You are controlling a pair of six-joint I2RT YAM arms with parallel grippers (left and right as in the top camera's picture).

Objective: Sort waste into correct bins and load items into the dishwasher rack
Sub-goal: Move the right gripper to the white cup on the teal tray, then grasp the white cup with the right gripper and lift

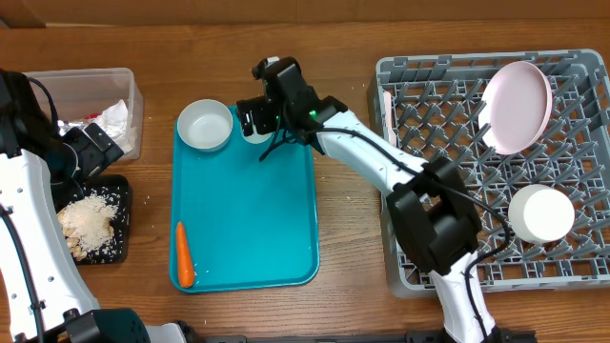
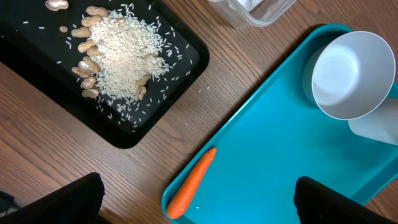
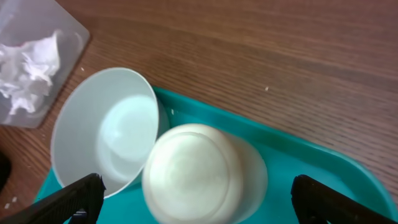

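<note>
Rack [image 1: 477,60] right with plate [image 1: 518,107], bowl [image 1: 540,213], teal tray [image 1: 248,210] with second bowl [image 1: 206,126], cup [image 3: 199,174], carrot [image 1: 184,254], black tray [image 2: 37,43] with nuts and crumbs [image 2: 118,56], clear tub [image 1: 134,90] with napkin [image 1: 116,116], left end effector [image 2: 199,199] spread wide, right end effector [image 3: 199,196] spread wide over cup

White links [image 1: 365,145], black joints [image 1: 434,217], thin black cables [image 1: 377,140], green light [image 1: 312,116]

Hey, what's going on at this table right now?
Two robot arms are clearing a table. The right pincer hangs open over a small white cup on the teal tray, beside a white bowl, not closed on it. The left pincer is open and empty high above the table. A pink plate and another bowl sit in the dishwasher rack. Nuts and white crumbs lie in the black tray.
</note>
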